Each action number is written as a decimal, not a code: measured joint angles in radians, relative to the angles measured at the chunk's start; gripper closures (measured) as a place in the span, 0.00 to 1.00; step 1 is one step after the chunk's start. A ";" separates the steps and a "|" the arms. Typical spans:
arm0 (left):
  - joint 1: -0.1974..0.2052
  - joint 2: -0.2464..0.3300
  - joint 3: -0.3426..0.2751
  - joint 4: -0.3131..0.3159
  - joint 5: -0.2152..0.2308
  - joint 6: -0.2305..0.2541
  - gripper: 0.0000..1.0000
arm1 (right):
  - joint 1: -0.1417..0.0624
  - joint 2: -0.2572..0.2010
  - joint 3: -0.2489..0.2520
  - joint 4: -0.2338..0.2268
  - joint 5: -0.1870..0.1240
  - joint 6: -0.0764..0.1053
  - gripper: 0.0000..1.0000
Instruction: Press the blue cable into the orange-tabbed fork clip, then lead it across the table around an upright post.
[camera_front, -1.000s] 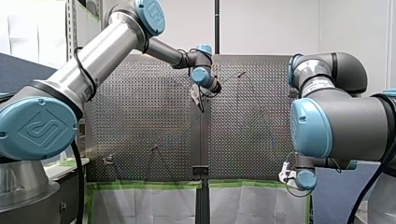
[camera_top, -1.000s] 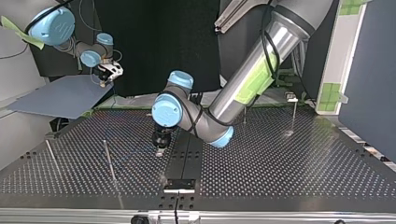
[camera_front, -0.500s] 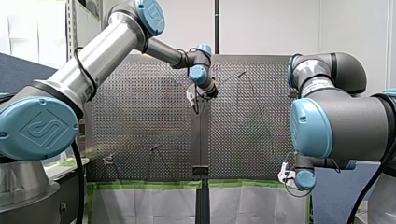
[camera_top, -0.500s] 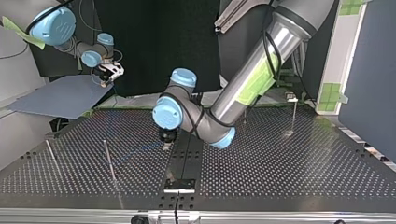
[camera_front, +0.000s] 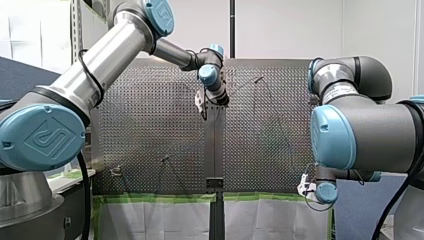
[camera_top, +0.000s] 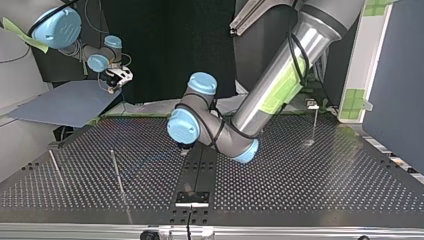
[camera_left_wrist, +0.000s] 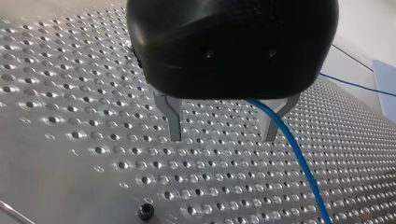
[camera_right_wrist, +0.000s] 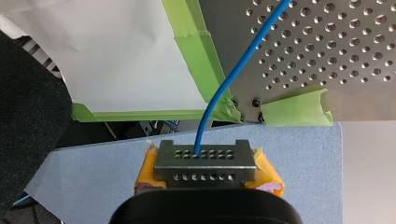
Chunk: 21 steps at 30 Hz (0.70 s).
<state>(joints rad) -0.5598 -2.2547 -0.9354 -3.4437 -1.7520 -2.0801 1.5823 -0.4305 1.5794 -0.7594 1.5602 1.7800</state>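
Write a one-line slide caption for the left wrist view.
My left arm's black gripper, metal fingers open, above the perforated metal table; a thin blue cable passes beside one finger.

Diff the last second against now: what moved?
My left gripper slid toward the front view's left and seems to have come down a little. In its wrist view the fingers stand apart, with the blue cable running beside one finger, not clamped. Unchanged: my right gripper stayed beside the table, shut on the cable; the posts have not moved.
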 joint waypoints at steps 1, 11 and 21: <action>0.000 0.002 0.000 -0.003 0.002 0.000 0.14 | 0.000 0.000 0.000 0.000 0.000 0.000 1.00; -0.009 0.009 0.000 -0.011 0.032 -0.001 0.14 | 0.000 0.000 0.000 0.002 -0.001 0.000 1.00; -0.029 0.053 -0.001 -0.019 0.050 -0.002 0.14 | 0.000 0.000 0.000 0.003 -0.001 0.000 1.00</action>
<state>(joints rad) -0.5888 -2.2021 -0.9360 -3.4624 -1.7021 -2.0820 1.5826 -0.4305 1.5794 -0.7565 1.5587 1.7797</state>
